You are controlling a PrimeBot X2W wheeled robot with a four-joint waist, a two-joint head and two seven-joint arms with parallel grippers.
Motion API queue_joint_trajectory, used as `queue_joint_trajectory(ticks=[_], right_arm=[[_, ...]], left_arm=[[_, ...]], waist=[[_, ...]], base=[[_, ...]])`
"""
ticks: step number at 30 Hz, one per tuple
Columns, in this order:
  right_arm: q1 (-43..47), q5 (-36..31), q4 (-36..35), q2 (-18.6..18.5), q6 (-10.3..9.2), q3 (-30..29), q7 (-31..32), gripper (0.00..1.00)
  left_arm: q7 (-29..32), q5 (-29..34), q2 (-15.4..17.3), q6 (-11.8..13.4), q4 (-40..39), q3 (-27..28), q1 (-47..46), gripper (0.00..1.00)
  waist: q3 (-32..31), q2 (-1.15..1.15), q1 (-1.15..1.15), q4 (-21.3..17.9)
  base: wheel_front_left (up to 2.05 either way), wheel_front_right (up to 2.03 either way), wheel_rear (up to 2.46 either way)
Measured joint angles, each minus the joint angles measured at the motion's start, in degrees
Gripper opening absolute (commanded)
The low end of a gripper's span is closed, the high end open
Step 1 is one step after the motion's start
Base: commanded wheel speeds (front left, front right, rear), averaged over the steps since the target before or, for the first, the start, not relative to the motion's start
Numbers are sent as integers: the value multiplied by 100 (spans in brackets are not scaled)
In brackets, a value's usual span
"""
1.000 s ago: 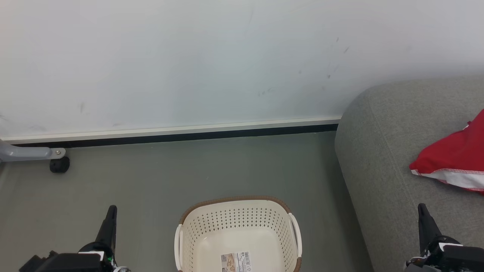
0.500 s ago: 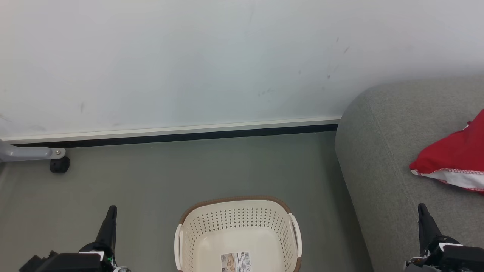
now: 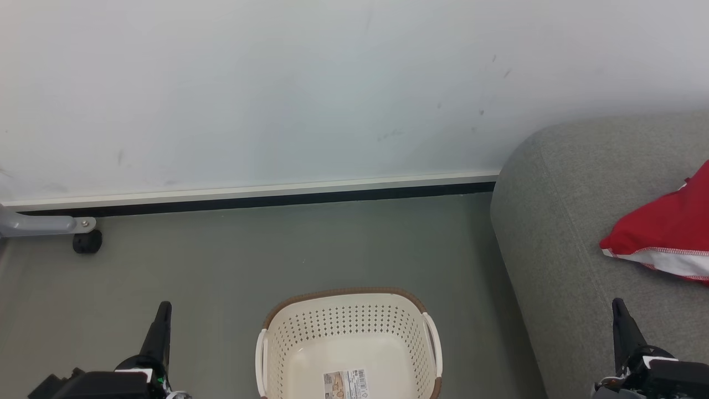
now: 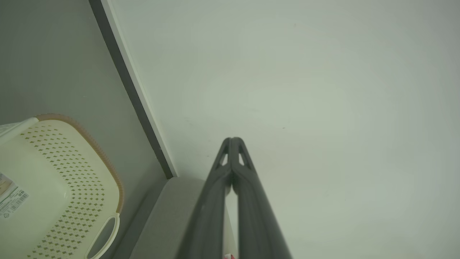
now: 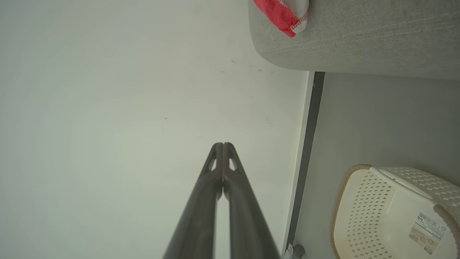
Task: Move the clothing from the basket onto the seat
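Both arms parked low.

Left end effector (image 3: pixel 164 305) at lower left of head view, over bare floor (image 3: pixel 277 249). Fingers pressed tip to tip, nothing gripped. Same story in left wrist view (image 4: pixel 233 139): tips touching, pointed at the white wall (image 4: pixel 323 108).

Right end effector (image 3: pixel 617 302) at lower right of head view, in front of the seat (image 3: pixel 554 238). Likewise fully closed and empty. Confirmed in right wrist view (image 5: pixel 222 144): tips together, no fabric between.

Basket (image 3: pixel 343 291) upright on the floor, bottom centre of head view, between the two arms. Near the seat's rounded end, not touching it. Inside: bare cream bottom with a paper label (image 3: pixel 345 383). Also visible at the edge of both wrist views (image 4: pixel 72 169) (image 5: pixel 363 201).

Clothing (image 3: pixel 664 230) lying on the seat at the right edge of head view. Red, with a white trim band and red stitching, partly cut off by the frame. Well apart from the basket. In right wrist view, a red-and-white corner (image 5: pixel 284 14) resting on the grey cushion (image 5: pixel 359 43) near its rounded edge.

Dark baseboard (image 3: pixel 249 198) along the wall foot. Black caster (image 3: pixel 87 242) on a grey leg (image 3: pixel 39 224) at far left, well apart from the left arm.
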Motion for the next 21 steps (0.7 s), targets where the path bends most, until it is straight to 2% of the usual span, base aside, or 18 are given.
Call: queue_joint_trajectory(ticks=[21], right_arm=[[0,0,-1,0,0,0,0,0]], left_arm=[[0,0,0,0,1,0,0,0]], waist=[[0,0,0,0]], base=[[0,0,0]])
